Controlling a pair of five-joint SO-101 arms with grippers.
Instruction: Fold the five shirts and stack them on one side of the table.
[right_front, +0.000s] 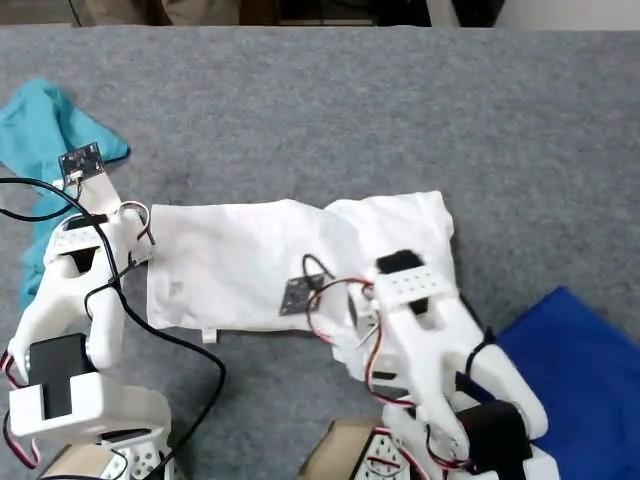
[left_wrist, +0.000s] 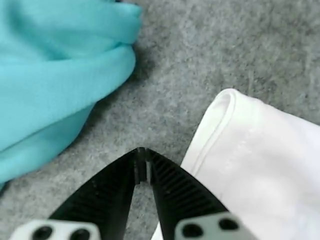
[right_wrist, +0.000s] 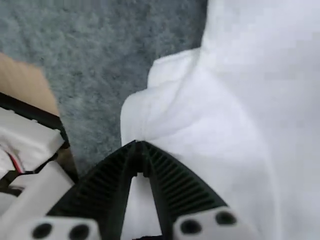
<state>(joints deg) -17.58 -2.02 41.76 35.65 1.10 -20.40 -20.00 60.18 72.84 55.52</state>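
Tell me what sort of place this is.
Probably a robotics lab bench set up for folding practice. Two small white arms with loose cables, the left arm and the right arm, stand at a grey cloth-covered table, and a white shirt, a teal shirt and a blue shirt lie on it.

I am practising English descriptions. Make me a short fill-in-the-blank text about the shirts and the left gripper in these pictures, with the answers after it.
1. The white shirt lies spread out between the teal shirt and the ____ shirt.
2. The teal shirt lies on the side of the ____ arm.
3. The left gripper, over the bare table, is ____ (open or shut).
Missing words: blue; left; shut.
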